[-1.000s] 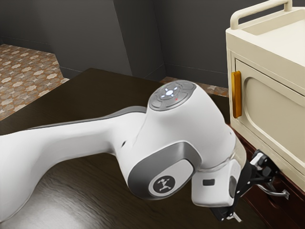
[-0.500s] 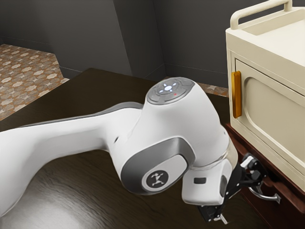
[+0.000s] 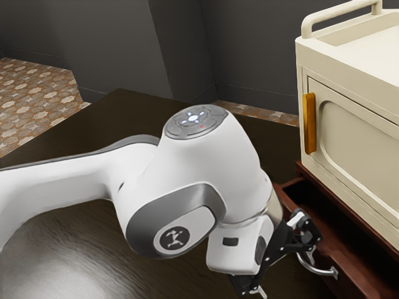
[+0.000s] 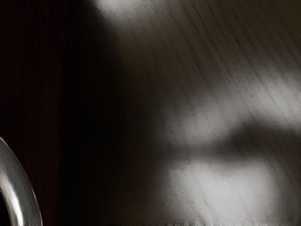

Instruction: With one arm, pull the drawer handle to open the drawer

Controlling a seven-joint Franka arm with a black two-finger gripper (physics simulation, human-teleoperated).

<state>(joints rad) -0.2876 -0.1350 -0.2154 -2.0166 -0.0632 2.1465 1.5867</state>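
In the exterior view the drawer (image 3: 351, 274) is standing partly open, its dark inside showing between its front and the dark red housing under the cream cabinet (image 3: 361, 156). The handle (image 3: 321, 270) is sitting at about 4 o'clock from the claw (image 3: 288, 267), curving out from the drawer front above the desk (image 3: 112, 249). As I judge it, the step in hand is widening this opening. Doing it well is meaning a slow, level pull toward 8 o'clock, straight along the drawer's sides; any swing toward 11 or 5 o'clock is risking a bind or a slip off the handle. The hand is best keeping its height and tilt, with the arm (image 3: 206, 162) folding back smoothly and the pull ending before the drawer is reaching its stop.

The claw's fingers are standing well apart, one at about 1 o'clock and the other at about 7. The handle's near end is passing behind the 1 o'clock finger, so that finger is probably hooking it; nothing is appearing clamped.

In the wrist view the handle's bright curve is lying beside the dark red drawer front, off to one side of the hand, with the streaked desk surface stretching beyond.
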